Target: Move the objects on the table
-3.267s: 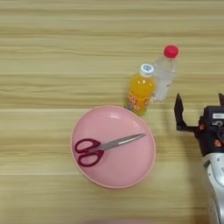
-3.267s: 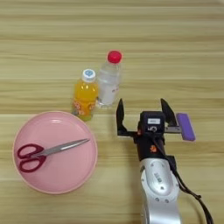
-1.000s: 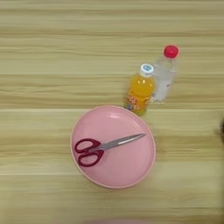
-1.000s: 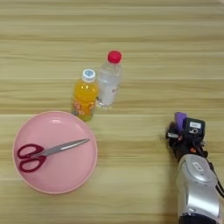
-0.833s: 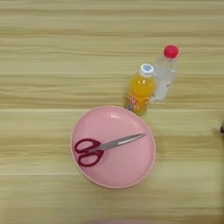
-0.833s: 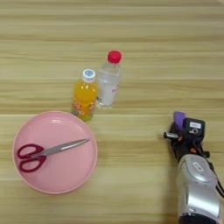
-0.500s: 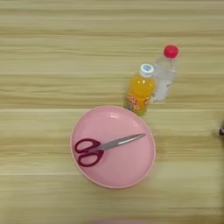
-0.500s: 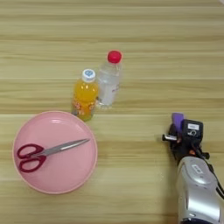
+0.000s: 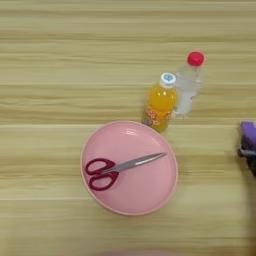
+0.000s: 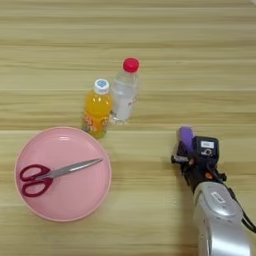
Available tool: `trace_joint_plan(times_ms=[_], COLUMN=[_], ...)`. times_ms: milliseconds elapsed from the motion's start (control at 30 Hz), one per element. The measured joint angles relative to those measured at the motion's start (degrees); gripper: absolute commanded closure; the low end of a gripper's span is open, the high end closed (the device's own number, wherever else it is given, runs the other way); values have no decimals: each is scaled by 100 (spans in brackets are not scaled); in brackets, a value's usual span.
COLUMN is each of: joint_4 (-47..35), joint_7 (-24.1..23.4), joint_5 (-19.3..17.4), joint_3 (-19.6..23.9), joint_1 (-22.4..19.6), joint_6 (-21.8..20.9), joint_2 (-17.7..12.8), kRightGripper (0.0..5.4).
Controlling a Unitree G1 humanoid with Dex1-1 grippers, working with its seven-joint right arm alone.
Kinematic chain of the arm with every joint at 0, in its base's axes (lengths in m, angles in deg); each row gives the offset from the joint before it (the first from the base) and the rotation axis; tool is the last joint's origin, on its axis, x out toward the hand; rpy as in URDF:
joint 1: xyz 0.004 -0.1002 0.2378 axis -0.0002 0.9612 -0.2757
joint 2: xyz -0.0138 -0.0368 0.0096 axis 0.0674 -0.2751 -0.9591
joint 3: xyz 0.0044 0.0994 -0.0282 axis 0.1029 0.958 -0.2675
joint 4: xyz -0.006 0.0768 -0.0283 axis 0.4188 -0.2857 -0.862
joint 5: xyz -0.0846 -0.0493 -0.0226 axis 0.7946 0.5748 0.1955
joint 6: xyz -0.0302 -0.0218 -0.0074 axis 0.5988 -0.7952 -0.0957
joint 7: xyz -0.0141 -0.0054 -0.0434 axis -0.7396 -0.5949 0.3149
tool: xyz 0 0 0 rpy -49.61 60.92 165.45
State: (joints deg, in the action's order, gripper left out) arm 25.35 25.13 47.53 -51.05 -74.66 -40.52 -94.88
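On the desk (image 10: 200,45) we count four loose items: one pair of scissors (image 9: 119,168), one pink plate (image 9: 150,200), one orange-juice bottle (image 10: 97,108) and one clear red-capped bottle (image 10: 124,90). The scissors lie flat inside the plate, red loop handles toward the plate's left side, silver blades running up and to the right. The two bottles stand upright just beyond the plate's far right rim, side by side and close together, the juice bottle on the left.

Against the frames of some three seconds ago, we note that plate, scissors and bottles sit in the same arrangement. The gripper (image 10: 197,155) then showed two black fingers spread wide and pointing up the desk; now it sits further right and lower, well apart from the bottles, with a purple block at its upper left.

The silver forearm (image 10: 220,220) enters from the bottom right corner and points up the desk, the gripper at its far end over bare wood. We cannot tell whether the fingers are spread or closed, or whether anything is held in them.
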Motion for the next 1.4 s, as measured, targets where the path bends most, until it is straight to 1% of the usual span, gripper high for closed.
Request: trace_joint_plan(times_ms=[100,167,333,467,600,800,933,1000,1333,1400], joint_4=[-539,-676,-1310,-1709,-1774,-1895,-1895,-1893,-1800,-1684], joint_7=[63,96,294,408,494,511,510,510,507,502], joint_5=[-13,-12,19,25,28,37,45,107,204,233], joint_3=[-139,-180,-237,-277,-395,-506,-577,-640,-747,-758], joint_1=[320,423,969,1309,1445,1618,1649,1723,1733,1700], joint_6=[167,239,383,506,600,606,605,605,542,419], joint_2=[71,133,113,97,136,155,168,194,230,242], kRightGripper=[398,398,398,398,398,398,398,398,398,398])
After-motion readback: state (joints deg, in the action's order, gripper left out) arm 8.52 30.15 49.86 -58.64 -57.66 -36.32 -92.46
